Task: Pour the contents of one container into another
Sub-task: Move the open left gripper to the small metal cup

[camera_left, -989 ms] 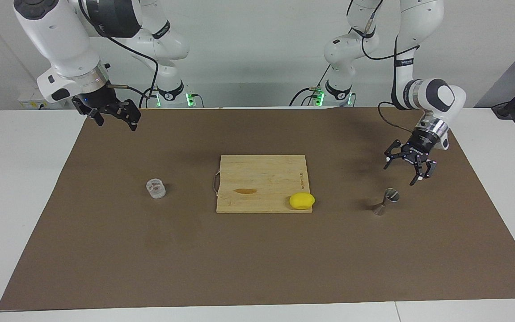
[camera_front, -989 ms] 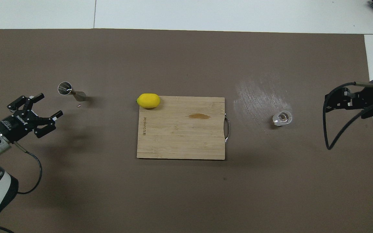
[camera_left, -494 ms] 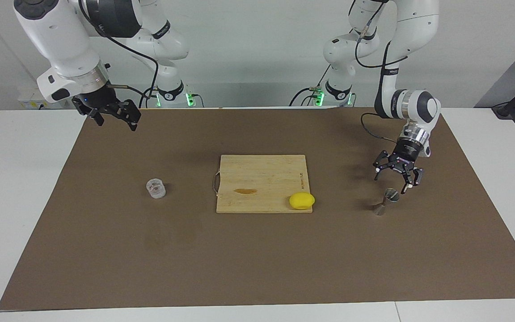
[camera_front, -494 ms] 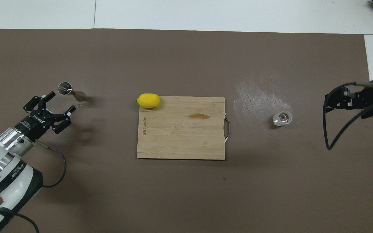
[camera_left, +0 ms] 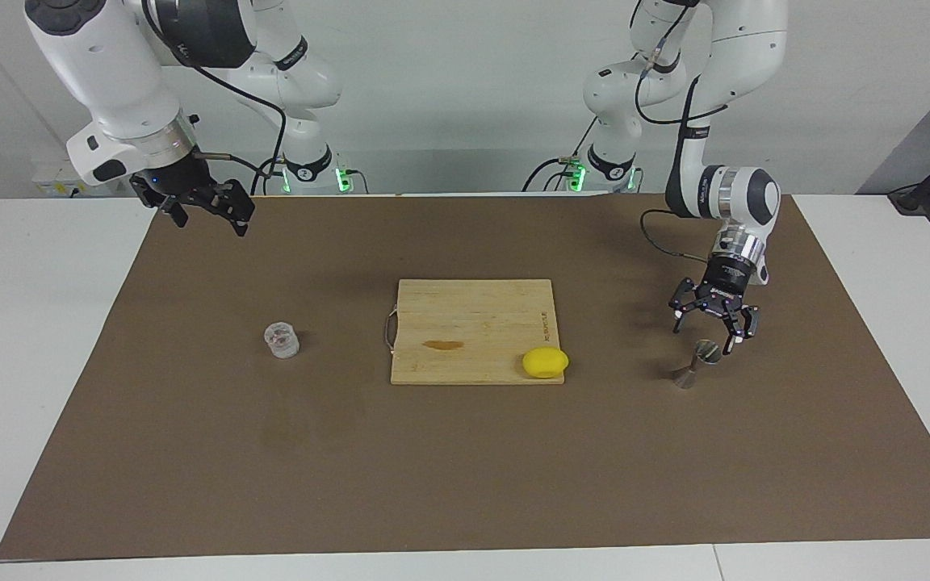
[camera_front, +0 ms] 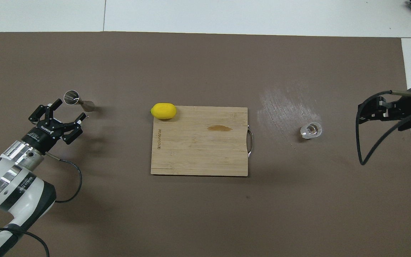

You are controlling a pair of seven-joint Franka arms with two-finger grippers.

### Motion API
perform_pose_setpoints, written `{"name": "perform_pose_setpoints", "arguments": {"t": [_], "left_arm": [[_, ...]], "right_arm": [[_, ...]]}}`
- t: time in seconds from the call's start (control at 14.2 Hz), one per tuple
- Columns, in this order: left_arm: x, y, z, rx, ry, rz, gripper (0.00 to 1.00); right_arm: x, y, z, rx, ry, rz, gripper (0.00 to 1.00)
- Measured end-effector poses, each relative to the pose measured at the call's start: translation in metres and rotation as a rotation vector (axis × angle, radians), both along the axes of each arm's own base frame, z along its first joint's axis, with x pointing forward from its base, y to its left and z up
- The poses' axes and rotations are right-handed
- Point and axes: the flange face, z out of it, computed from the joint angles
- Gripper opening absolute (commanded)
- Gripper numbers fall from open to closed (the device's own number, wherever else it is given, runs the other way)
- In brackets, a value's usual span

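1. Facing view: the left gripper [camera_left: 707,332] hangs spread wide, holding nothing, just over the jigger [camera_left: 695,363], which stands on the mat [camera_left: 465,468] toward the left arm's end. The right gripper [camera_left: 205,211] waits spread, empty, over the mat's edge. The glass [camera_left: 280,339] stands beside the board [camera_left: 473,323]; a lemon [camera_left: 545,362] lies on the board's corner.
2. Overhead view: the left gripper [camera_front: 65,111] sits beside the jigger [camera_front: 79,101]; the glass [camera_front: 311,130] stands toward the right arm's end.

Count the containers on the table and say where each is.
2. The glass tumbler stands on the mat toward the right arm's end; the steel jigger stands toward the left arm's end. None seems hidden.
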Motion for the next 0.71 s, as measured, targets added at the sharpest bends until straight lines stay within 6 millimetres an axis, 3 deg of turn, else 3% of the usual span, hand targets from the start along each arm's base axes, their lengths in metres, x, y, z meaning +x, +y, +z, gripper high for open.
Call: {"name": "perform_pose_setpoints", "arguments": {"t": [0.71], "left_arm": [[0.012,-0.007,0.004,0.014,-0.029,0.013,0.89]], "right_arm": [[0.000,0.000,0.000,0.000,0.000,0.000,1.00]]}}
